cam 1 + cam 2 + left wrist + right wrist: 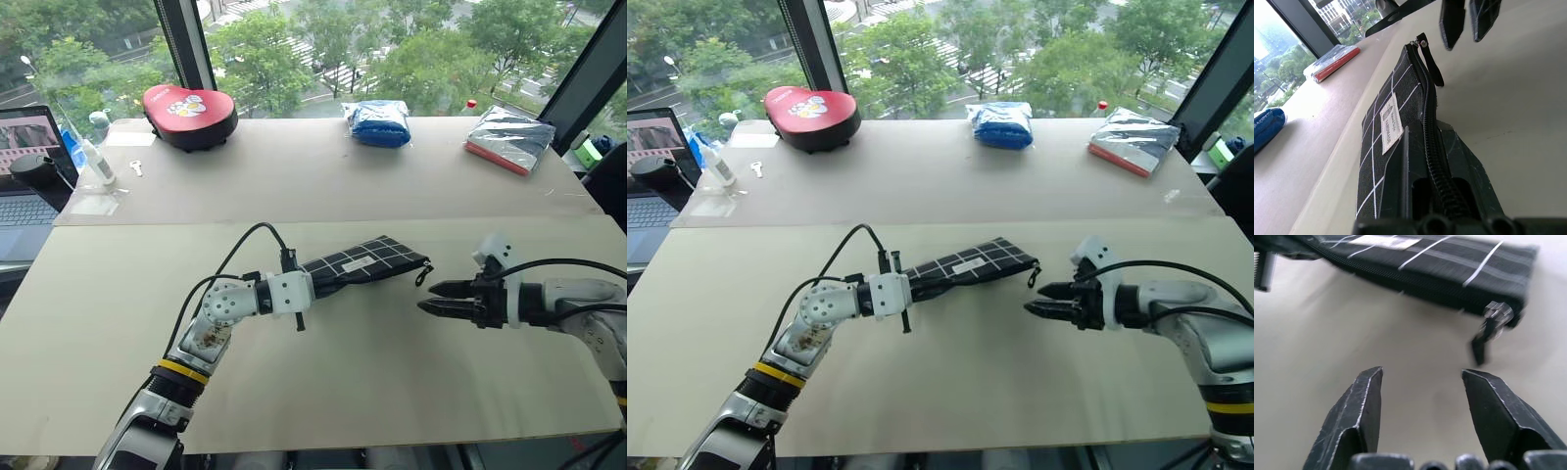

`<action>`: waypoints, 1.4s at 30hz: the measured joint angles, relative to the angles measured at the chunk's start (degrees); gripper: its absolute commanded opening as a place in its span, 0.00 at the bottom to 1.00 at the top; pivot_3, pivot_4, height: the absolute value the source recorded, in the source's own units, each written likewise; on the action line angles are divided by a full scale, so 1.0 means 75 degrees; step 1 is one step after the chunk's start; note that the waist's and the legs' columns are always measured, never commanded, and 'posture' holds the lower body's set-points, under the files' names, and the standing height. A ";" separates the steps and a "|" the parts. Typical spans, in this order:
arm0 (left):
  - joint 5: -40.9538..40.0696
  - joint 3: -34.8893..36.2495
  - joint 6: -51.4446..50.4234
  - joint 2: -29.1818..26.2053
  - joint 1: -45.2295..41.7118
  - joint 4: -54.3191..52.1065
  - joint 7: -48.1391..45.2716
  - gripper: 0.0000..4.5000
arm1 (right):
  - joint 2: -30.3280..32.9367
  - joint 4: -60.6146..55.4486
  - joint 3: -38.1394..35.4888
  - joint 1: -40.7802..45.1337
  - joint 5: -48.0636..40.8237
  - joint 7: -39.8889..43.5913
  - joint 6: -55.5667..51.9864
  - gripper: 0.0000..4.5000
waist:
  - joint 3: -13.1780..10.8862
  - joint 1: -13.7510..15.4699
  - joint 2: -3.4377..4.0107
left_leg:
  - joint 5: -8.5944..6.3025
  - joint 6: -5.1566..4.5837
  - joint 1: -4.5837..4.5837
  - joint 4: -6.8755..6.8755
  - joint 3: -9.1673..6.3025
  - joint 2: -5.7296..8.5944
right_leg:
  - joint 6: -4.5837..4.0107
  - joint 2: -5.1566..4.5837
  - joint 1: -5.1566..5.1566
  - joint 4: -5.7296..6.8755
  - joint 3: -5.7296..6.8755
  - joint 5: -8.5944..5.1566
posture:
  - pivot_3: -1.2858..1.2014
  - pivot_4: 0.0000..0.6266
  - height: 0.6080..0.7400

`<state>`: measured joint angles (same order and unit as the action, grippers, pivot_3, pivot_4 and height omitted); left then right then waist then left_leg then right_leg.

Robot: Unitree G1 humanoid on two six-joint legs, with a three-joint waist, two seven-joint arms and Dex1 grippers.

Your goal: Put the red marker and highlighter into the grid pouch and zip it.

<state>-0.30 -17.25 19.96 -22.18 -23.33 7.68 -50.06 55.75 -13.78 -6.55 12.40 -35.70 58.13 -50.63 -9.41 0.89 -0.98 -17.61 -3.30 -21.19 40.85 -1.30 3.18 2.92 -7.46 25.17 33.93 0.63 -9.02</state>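
The left gripper (318, 279) clenched one end of the grid pouch (370, 260); the right gripper (427, 298) stood released, just beside the pouch's zipper pull strap (1484, 340), not touching it.

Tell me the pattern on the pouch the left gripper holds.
The grid pouch is black with thin white grid lines and a small white label, clearest in the left wrist view.

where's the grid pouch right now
The grid pouch is mid-table, held off the surface at one end by the shut left gripper; its zipper pull faces the open right gripper.
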 measured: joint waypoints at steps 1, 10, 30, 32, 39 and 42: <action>-0.0002 0.0001 0.0025 -0.0004 -0.0005 0.0021 -0.0015 0.00 | 0.0135 -0.0003 -0.0172 -0.0074 0.0004 0.0079 0.0007 0.59 | 0.0000 -0.0003 0.0000 | 0.0000 0.0000 0.0000 0.0000 0.0000 0.0000 | 0.0000 0.0000 0.0000 0.0000 0.0001 0.0000 | 0.52 0.24 1.00; -0.0382 -0.0042 0.1200 -0.0162 -0.0490 0.0949 -0.1032 0.00 | 0.0598 -0.0300 -0.2655 -0.1478 -0.0257 0.1061 0.0560 0.59 | -0.0001 0.0028 -0.0001 | -0.0001 -0.0001 0.0002 0.0000 0.0002 -0.0002 | 0.0000 0.0000 -0.0004 0.0000 0.0004 0.0000 | 0.52 0.24 1.00; -0.2173 0.0143 0.0649 -0.0083 -0.0758 0.1403 -0.2751 0.93 | -0.0074 -0.1224 -0.2866 -0.2270 -0.0597 0.0338 0.0572 0.60 | -0.0002 -0.0034 -0.0003 | -0.0004 -0.0006 0.0004 0.0007 0.0003 -0.0006 | 0.0003 0.0000 -0.0007 0.0005 -0.0002 -0.0002 | 0.52 0.24 1.00; -0.2803 0.0343 -0.0560 -0.0121 -0.0375 0.0597 -0.2566 0.93 | -0.0079 -0.1118 -0.2679 -0.2081 -0.0588 0.0327 0.0580 0.60 | -0.0002 -0.0039 -0.0003 | -0.0004 -0.0007 0.0003 0.0009 0.0003 -0.0007 | 0.0005 0.0000 -0.0005 0.0006 -0.0004 -0.0002 | 0.52 0.24 1.00; -0.5314 0.1869 -0.4894 -0.0338 -0.0204 -0.1317 -0.0480 0.93 | -0.0074 -0.0625 -0.2383 -0.1689 -0.0502 0.0384 0.0707 0.60 | -0.0003 -0.0027 -0.0005 | -0.0002 -0.0005 0.0009 0.0010 -0.0003 -0.0006 | 0.0006 0.0001 -0.0008 0.0012 -0.0001 -0.0003 | 0.52 0.24 1.00; -0.5705 0.2710 -0.5952 -0.0629 -0.0098 -0.1603 0.0611 0.93 | -0.0072 -0.0315 -0.2236 -0.1619 -0.0464 0.0458 0.0777 0.60 | -0.0003 -0.0052 -0.0006 | 0.0004 0.0007 0.0010 0.0008 -0.0003 -0.0005 | 0.0006 0.0006 -0.0005 0.0011 -0.0003 -0.0003 | 0.52 0.24 1.00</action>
<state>-43.09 3.07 -24.68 -26.89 -24.07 -4.34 -45.47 55.21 -16.14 -23.32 0.26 -39.18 61.57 -44.80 -9.43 0.49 -1.02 -17.59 -3.25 -21.11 40.91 -1.32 3.14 2.96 -7.42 25.14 34.02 0.60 -9.04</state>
